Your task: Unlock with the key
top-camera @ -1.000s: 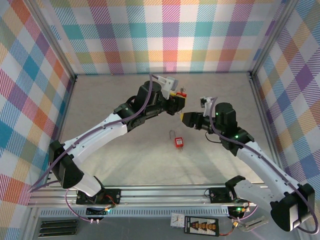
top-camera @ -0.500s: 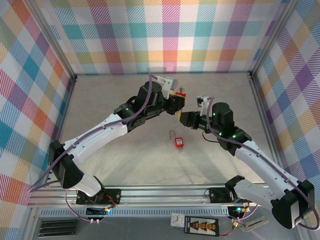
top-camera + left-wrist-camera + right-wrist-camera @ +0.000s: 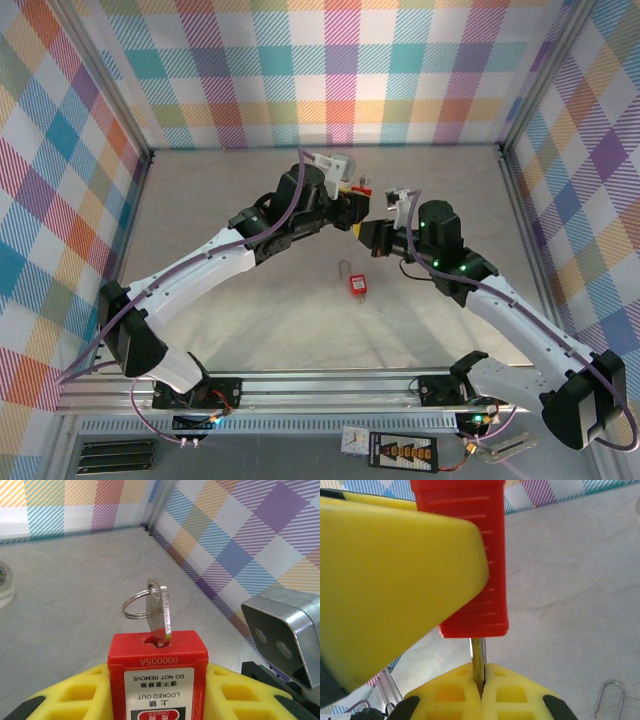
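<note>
1. Right end effector is clenched, its fingers pressed together on the padlock's shackle. The key stands at the end away from its tips, seated in the red padlock.
2. Left end effector grasps that padlock by its sides, with the key's head and ring free of any fingers.
3. Advancing while clenched would likely push the shackle and tilt the padlock in the left's grasp.
4. A pinch off the key's axis could slip on the thin metal or catch the ring.
5. A hard twist may turn the padlock instead of the key.
</note>
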Controlling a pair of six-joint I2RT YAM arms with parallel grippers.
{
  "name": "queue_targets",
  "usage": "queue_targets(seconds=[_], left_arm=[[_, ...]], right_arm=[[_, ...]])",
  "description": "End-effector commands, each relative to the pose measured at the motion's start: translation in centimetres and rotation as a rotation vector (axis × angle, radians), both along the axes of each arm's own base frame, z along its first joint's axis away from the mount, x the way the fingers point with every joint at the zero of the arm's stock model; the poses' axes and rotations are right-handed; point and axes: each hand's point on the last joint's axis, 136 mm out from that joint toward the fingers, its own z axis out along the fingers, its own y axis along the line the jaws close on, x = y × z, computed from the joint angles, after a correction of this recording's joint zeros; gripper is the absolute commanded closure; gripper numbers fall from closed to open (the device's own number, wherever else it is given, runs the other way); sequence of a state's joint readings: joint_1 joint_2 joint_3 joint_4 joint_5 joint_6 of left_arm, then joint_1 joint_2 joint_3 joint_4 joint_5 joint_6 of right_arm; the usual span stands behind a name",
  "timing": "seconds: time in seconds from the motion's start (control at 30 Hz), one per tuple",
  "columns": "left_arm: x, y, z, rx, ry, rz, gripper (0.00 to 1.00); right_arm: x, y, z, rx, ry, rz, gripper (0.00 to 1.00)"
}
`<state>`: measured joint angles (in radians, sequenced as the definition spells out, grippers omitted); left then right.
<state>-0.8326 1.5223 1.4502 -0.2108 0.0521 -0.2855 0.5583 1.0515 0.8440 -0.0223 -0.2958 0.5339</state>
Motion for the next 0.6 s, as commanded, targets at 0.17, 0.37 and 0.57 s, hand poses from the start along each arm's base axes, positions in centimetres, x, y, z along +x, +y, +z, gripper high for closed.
queue_targets(seconds=[0.17, 0.37, 0.57], left_arm=[[1.0, 0.7, 4.4, -0.108, -0.041, 0.026, 1.0], [1.0, 0.3, 5.2, -0.134, -0.04, 0.008, 1.0], [0.3, 1.1, 4.9, -0.08, -0.13, -0.017, 1.0]], right_arm=[[-3.3, 1.4, -4.3, -0.04, 0.1, 0.122, 1.0], [-4.5, 1.5, -6.1, -0.082, 0.129, 0.146, 1.0], [-3.8, -0.4, -5.3, -0.118, 0.157, 0.04, 0.48]])
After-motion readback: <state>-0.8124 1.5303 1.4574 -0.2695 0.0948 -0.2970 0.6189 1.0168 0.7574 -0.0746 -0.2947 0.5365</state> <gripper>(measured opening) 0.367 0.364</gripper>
